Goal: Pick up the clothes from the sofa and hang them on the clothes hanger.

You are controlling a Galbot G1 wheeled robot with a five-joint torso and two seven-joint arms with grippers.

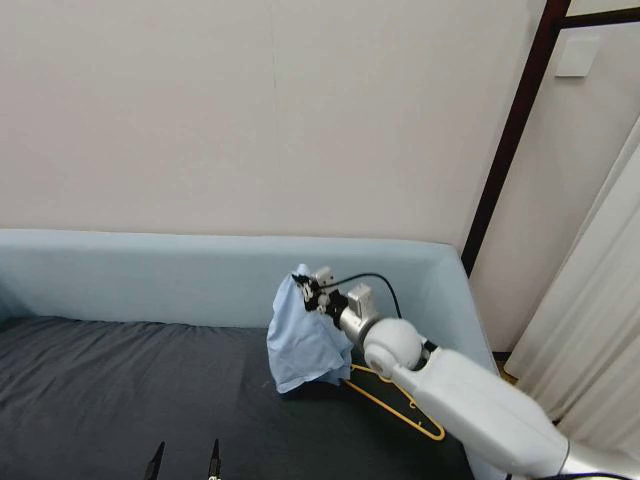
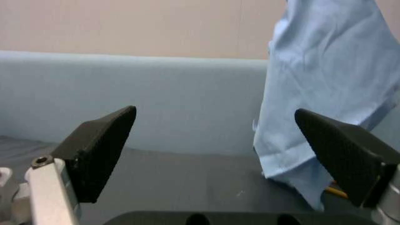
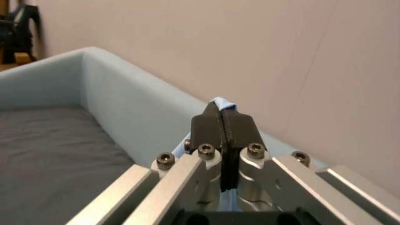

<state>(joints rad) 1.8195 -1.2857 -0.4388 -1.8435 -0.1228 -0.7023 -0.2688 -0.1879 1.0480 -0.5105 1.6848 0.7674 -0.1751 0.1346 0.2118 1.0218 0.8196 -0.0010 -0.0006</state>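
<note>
**Q:** What did the right gripper (image 1: 306,286) hold?

**A:** Its jaws were pressed tight together on the top fold of a light blue cloth garment (image 1: 305,345). The garment was raised so that it hung free, with its hem down near the dark grey seat cushion (image 1: 100,390). Whether the hem touched the cushion could not be told. So high a pinch seemingly let the garment drape open for hanging.

**Q:** And the hanger?

**A:** The yellow wire clothes hanger (image 1: 398,398) lay flat on the cushion at four o'clock of the garment. One end ran in under the hem, and nothing gripped it.

**Q:** The other arm?

**A:** The left gripper (image 1: 185,462) hovered low at seven o'clock. Its fingers were spread wide and empty, and it faced the cloth.

**Q:** Room to move?

**A:** Open cushion stretched toward nine o'clock. The back of the pale blue padded sofa (image 1: 150,280) rose close at twelve and its side wall at three. That left the right arm working tight in the corner.
</note>
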